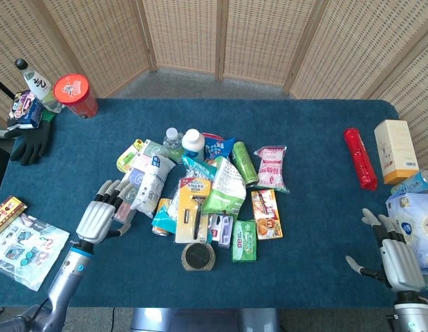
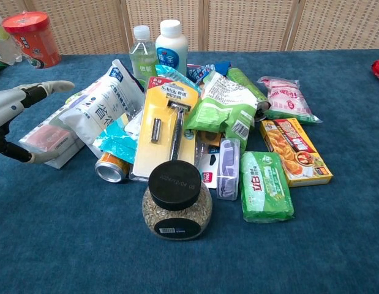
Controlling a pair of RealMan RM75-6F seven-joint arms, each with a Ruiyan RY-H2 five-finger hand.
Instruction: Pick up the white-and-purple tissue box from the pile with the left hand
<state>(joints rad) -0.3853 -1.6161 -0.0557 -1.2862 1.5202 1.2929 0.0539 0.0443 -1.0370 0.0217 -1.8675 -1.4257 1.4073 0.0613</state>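
Observation:
The white-and-purple tissue box (image 2: 49, 138) lies at the left edge of the pile, partly under a white pouch (image 2: 97, 109). In the head view much of the tissue box's length shows beside my left hand (image 1: 99, 217). That hand is open at the box's outer end. In the chest view, the left hand (image 2: 15, 122) has one finger above the box and the thumb low in front of it. I cannot tell whether they touch it. My right hand (image 1: 399, 257) lies open near the table's right front corner, holding nothing.
The pile holds a razor card (image 2: 168, 125), a black-lidded jar (image 2: 176, 201), a can (image 2: 111, 168), bottles and snack bags. A red canister (image 1: 75, 95) and black glove (image 1: 32, 142) sit far left. A red tube (image 1: 359, 158) and carton (image 1: 396, 150) stand at right.

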